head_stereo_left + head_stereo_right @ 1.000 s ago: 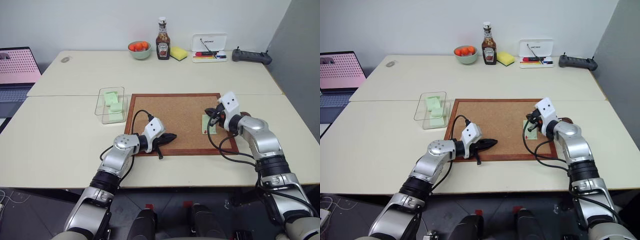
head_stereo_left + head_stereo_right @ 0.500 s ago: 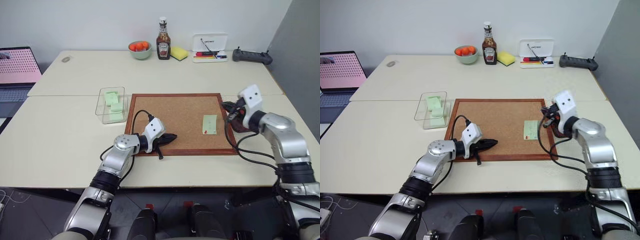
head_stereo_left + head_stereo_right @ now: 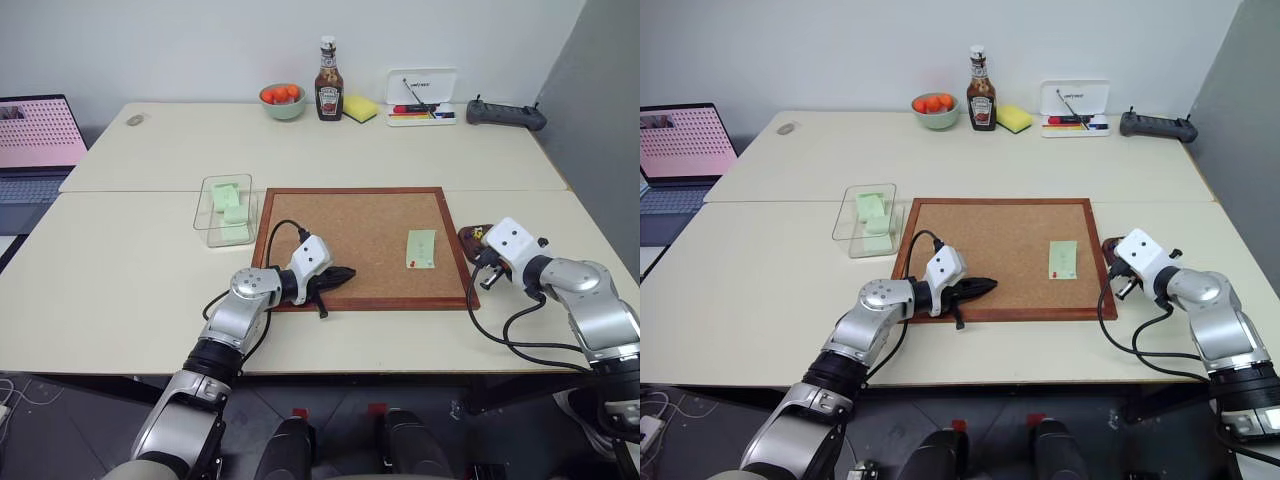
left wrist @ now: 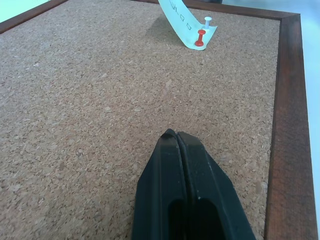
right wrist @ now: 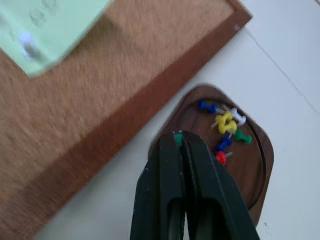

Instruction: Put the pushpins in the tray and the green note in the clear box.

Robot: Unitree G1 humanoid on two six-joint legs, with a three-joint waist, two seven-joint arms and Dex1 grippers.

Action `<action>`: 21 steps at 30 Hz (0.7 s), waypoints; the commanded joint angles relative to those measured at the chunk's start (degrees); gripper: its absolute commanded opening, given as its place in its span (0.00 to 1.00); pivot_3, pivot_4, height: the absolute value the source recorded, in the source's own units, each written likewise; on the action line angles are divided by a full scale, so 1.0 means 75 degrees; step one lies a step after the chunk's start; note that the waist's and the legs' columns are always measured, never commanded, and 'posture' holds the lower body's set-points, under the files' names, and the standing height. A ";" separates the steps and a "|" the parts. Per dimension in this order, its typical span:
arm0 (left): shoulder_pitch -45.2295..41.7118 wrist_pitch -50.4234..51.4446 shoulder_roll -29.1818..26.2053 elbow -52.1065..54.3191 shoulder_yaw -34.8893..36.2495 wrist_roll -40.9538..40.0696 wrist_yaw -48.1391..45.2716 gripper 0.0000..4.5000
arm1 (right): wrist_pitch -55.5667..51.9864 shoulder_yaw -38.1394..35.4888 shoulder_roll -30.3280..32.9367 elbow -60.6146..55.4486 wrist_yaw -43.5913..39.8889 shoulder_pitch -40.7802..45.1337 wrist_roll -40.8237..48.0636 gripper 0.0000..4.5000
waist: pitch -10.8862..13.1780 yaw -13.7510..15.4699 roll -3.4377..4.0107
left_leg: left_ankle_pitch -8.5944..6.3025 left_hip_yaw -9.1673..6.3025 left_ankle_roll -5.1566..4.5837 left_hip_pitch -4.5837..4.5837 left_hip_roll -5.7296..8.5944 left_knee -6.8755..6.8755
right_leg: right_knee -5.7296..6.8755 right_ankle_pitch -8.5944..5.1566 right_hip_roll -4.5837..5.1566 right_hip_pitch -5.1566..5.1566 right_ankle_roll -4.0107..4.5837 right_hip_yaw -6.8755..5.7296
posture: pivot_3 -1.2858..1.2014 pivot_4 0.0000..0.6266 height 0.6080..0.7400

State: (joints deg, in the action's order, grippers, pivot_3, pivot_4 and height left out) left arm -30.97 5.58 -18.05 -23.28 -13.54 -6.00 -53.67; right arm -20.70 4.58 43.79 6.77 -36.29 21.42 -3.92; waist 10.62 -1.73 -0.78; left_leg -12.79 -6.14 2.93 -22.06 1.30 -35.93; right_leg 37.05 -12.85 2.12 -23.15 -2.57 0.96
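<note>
The green note (image 3: 421, 249) lies on the right part of the corkboard (image 3: 350, 225), its edge curled up, with a red pushpin (image 4: 200, 38) and a white one (image 4: 207, 21) stuck through it. My right gripper (image 5: 178, 137) hovers over the near rim of the dark brown tray (image 3: 466, 238), just right of the board, shut on a green pushpin (image 5: 177, 139). Several coloured pushpins (image 5: 226, 123) lie in the tray. My left gripper (image 3: 343, 273) rests shut and empty on the board's front left. The clear box (image 3: 226, 208), left of the board, holds pale green slips.
Along the back edge stand a green bowl of orange fruit (image 3: 279, 98), a sauce bottle (image 3: 328, 68), a yellow sponge (image 3: 357, 106), a white tray with pens (image 3: 419, 90) and a black controller (image 3: 505, 113). A laptop (image 3: 35, 140) sits at far left.
My right gripper left the note on the board and swung right and down to the tray, carrying the green pushpin. The left arm stayed put.
</note>
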 commanded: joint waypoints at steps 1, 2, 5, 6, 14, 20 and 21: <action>0.0162 0.0077 0.0019 -0.0282 -0.0210 0.0239 -0.0032 0.00 | 0.0424 -0.0125 0.0056 0.0416 0.0315 0.0340 -0.0318 0.21 | 0.0000 0.0002 0.0000 | 0.0000 0.0000 0.0000 0.0000 0.0000 0.0001 | 0.0000 0.0000 0.0000 0.0000 0.0000 0.0000 | 0.52 0.24 1.00; 0.0173 0.0071 0.0010 -0.0281 -0.0202 0.0239 -0.0031 0.00 | 0.0462 -0.0134 0.0052 0.0489 0.0340 0.0370 -0.0350 0.24 | 0.0000 0.0002 0.0000 | 0.0000 0.0000 0.0000 0.0001 -0.0001 0.0001 | 0.0000 0.0000 0.0000 0.0000 0.0000 -0.0001 | 0.52 0.24 1.00; 0.0207 0.0069 -0.0010 -0.0264 -0.0181 0.0234 -0.0017 0.00 | 0.0503 -0.0228 -0.0001 0.0582 0.0401 0.0438 -0.0325 0.36 | 0.0000 0.0002 0.0000 | 0.0000 -0.0001 0.0000 0.0001 -0.0001 0.0001 | 0.0001 0.0000 0.0000 0.0000 0.0000 0.0000 | 0.52 0.24 1.00; 0.0215 0.0064 -0.0015 -0.0263 -0.0179 0.0234 -0.0015 0.00 | 0.0512 -0.0242 -0.0004 0.0591 0.0405 0.0457 -0.0318 0.40 | 0.0000 0.0002 0.0000 | 0.0000 -0.0001 0.0000 0.0001 -0.0001 0.0001 | 0.0001 0.0000 0.0000 0.0000 0.0000 -0.0001 | 0.52 0.24 1.00; 0.0248 0.0060 -0.0024 -0.0242 -0.0175 0.0226 -0.0008 0.00 | 0.0078 -0.0796 0.0090 -0.0513 -0.0246 0.0084 0.0590 0.74 | 0.0000 0.0003 0.0000 | 0.0000 -0.0001 0.0000 0.0001 -0.0001 0.0002 | 0.0001 0.0000 0.0000 0.0000 0.0000 0.0000 | 0.52 0.24 1.00; 0.0274 0.0070 -0.0078 -0.0178 -0.0209 0.0219 -0.0129 0.00 | -0.0637 -0.0781 -0.0238 -0.1618 -0.0959 -0.0550 0.1542 0.74 | -0.0001 0.0002 -0.0003 | 0.0000 -0.0006 0.0000 0.0001 -0.0003 0.0003 | -0.0002 0.0000 -0.0002 0.0003 0.0000 -0.0003 | 0.52 0.24 1.00; 0.0278 0.0070 -0.0088 -0.0168 -0.0212 0.0220 -0.0136 0.00 | -0.0728 -0.0755 -0.0337 -0.1710 -0.0939 -0.0572 0.1616 0.74 | -0.0001 -0.0010 -0.0003 | 0.0000 -0.0005 0.0000 0.0000 -0.0003 0.0003 | -0.0002 0.0000 -0.0002 0.0003 0.0000 -0.0003 | 0.52 0.24 1.00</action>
State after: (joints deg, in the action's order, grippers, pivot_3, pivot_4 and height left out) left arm -30.59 5.00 -18.41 -23.13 -13.39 -5.97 -53.69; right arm -24.50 -0.41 42.25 -2.38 -42.88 17.04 5.93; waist 10.61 -1.81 -0.81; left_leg -12.80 -6.18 2.93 -22.05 1.27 -35.91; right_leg 37.04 -12.85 2.10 -23.13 -2.57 0.94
